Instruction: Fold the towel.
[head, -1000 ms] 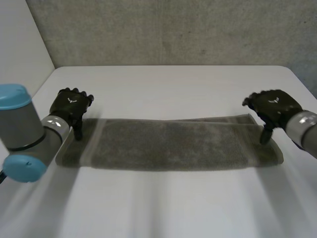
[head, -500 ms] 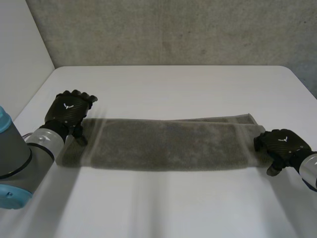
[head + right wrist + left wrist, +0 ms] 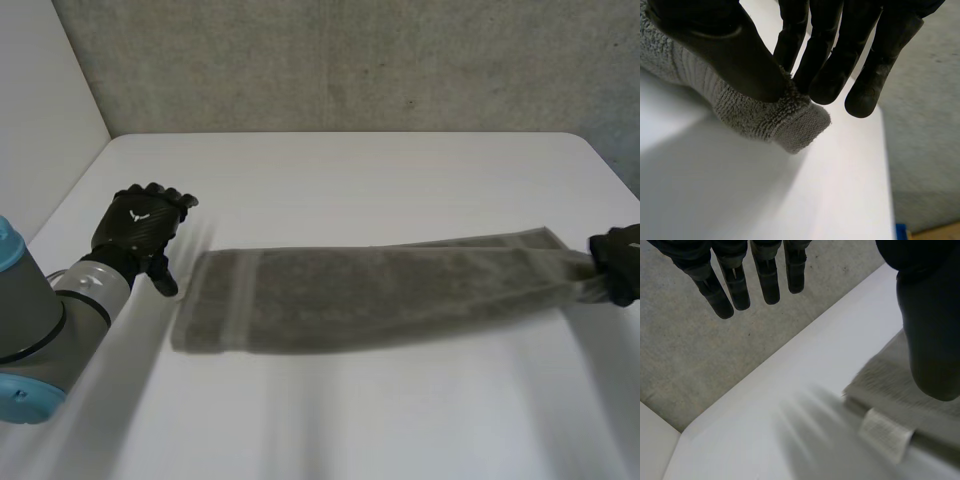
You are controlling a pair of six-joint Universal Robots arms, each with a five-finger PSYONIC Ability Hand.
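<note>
Long grey terry towel, folded to a strip, lies w/ long axis across the white table; black right hand pinches its right end (thumb vs fingers); black left hand, fingers straight & empty, sits just beside the left end.

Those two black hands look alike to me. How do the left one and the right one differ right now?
The right hand pinches one end of the towel between thumb and fingers; the left hand holds nothing, its fingers straight. The right hand is on the towel; the left hand sits just beside its other end, apart from it. Both are black.
</note>
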